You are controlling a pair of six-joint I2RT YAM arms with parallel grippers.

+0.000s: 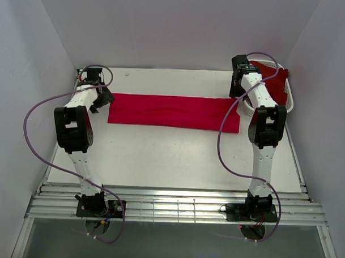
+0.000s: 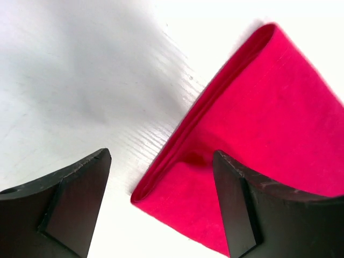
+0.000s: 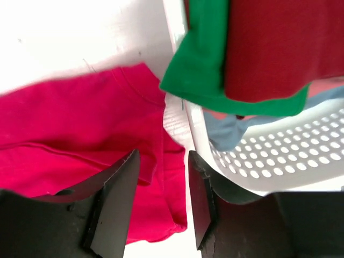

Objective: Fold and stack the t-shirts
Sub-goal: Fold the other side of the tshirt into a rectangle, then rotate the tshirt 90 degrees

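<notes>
Top external view: a crimson t-shirt (image 1: 173, 111), folded into a long band, lies across the white table (image 1: 160, 157) from 9 to 3 o'clock. The left gripper (image 1: 98, 101) hangs at its 9 o'clock end, jaws wide and empty; one finger (image 2: 252, 204) may touch the cloth. The right gripper (image 1: 237, 93) hovers over the 3 o'clock end, jaws narrowly parted and empty. At 2 o'clock, a white basket (image 3: 279, 161) holds a green t-shirt (image 3: 196, 64) and a dark red t-shirt (image 3: 269, 48).
</notes>
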